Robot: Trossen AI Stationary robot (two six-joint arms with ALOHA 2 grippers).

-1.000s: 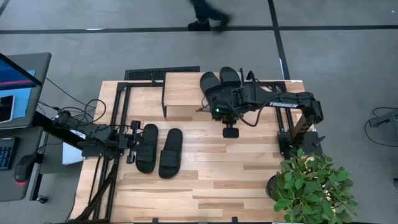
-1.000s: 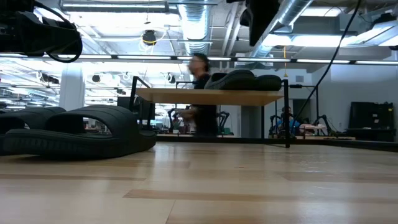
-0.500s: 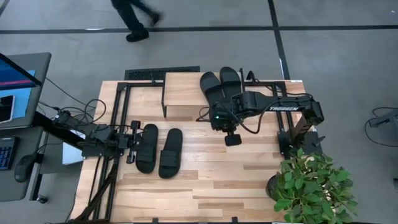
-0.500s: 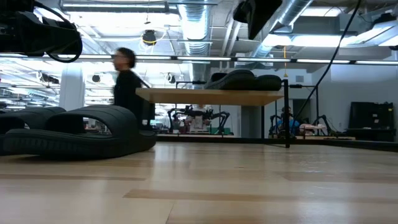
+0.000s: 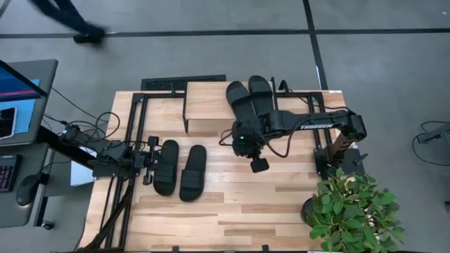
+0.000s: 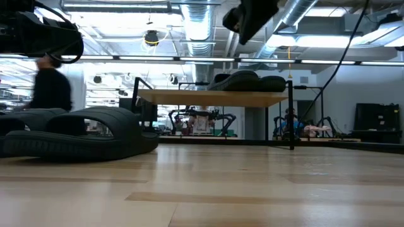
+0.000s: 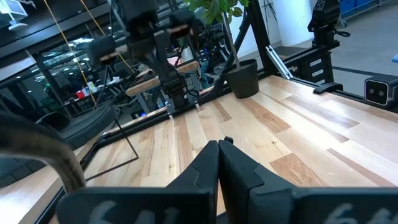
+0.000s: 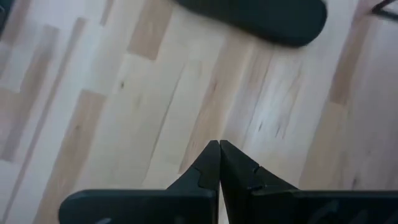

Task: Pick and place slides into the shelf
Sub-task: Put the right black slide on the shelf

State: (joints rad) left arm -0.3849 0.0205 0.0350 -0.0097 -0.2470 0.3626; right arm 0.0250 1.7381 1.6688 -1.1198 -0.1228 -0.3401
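Two black slides (image 5: 239, 98) (image 5: 261, 91) lie sole-down side by side on the right part of the shelf (image 5: 207, 105), which stands at the table's far edge. They also show on top of the shelf (image 6: 214, 98) in the low view. Two more slides (image 5: 166, 166) (image 5: 193, 172) lie sole-down on the tabletop, left of centre. My right gripper (image 8: 219, 144) is shut, holds nothing and hovers over bare wood between the shelf and those two slides; one slide's end (image 8: 255, 15) shows ahead of it. My left gripper (image 7: 219, 144) is shut and waits beside the leftmost slide.
A potted plant (image 5: 355, 211) stands at the table's near right corner. The black frame (image 5: 126, 140) that carries the left arm runs along the table's left side. A monitor and desk (image 5: 21, 91) sit beyond the left edge. Bare wood (image 5: 239, 204) lies along the near edge.
My right gripper has moved away from the shelf toward the table's left and near edge, closer to the two slides on the tabletop, staying high. A person has walked leftward across the floor beyond the table. The slides have not moved.
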